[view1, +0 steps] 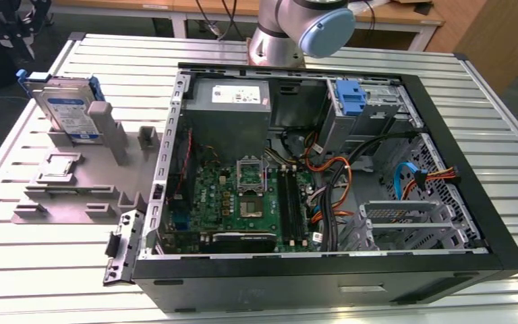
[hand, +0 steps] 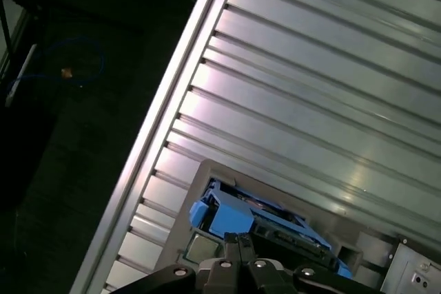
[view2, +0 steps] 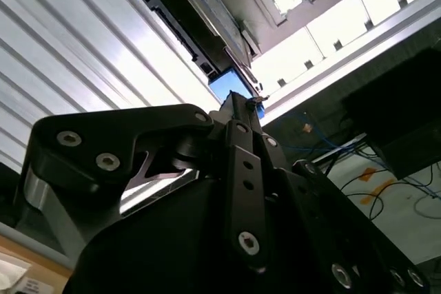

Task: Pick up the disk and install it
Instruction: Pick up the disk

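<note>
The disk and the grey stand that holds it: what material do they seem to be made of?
The disk: a silvery casing, likely metal, under a blue-and-white printed label; its blue side rails look like moulded plastic. The grey stand: matt, uniform grey with blocky shapes, probably plastic, possibly printed; this cannot be confirmed.

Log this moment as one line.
silver rectangular hard disk, blue rails: upright in grey holder | gripper: shut, empty, pointing at disk | not installed

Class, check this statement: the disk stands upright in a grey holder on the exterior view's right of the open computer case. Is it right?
No. The disk stands upright in the grey holder on the exterior view's left of the open computer case, not its right, as the exterior view shows.
</note>
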Robot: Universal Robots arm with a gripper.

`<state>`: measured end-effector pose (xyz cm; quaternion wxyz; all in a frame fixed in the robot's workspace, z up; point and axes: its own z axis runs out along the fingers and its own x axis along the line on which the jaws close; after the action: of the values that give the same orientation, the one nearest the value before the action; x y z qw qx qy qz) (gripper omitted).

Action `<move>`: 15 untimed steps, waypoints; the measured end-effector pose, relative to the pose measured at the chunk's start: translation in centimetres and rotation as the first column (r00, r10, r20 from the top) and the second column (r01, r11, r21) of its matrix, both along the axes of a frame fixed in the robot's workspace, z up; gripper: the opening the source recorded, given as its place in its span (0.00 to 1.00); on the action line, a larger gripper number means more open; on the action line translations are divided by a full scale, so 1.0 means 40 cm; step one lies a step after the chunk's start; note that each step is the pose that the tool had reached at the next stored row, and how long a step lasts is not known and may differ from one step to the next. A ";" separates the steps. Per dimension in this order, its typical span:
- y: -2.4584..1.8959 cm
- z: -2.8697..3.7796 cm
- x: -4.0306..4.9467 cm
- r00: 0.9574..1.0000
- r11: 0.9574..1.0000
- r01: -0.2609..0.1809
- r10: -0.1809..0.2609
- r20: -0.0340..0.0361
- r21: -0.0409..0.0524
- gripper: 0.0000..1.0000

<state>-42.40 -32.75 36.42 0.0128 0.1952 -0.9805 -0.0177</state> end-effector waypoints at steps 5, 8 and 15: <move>0.000 0.000 0.000 0.998 0.998 -0.060 0.060 0.001 0.000 0.10; 0.000 -0.001 0.000 0.996 0.996 -0.088 0.088 0.003 0.000 0.10; 0.000 -0.002 -0.001 0.986 0.986 -0.169 0.169 0.011 -0.001 0.10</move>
<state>-42.43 -32.74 36.36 0.0088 0.2775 -0.9605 -0.0154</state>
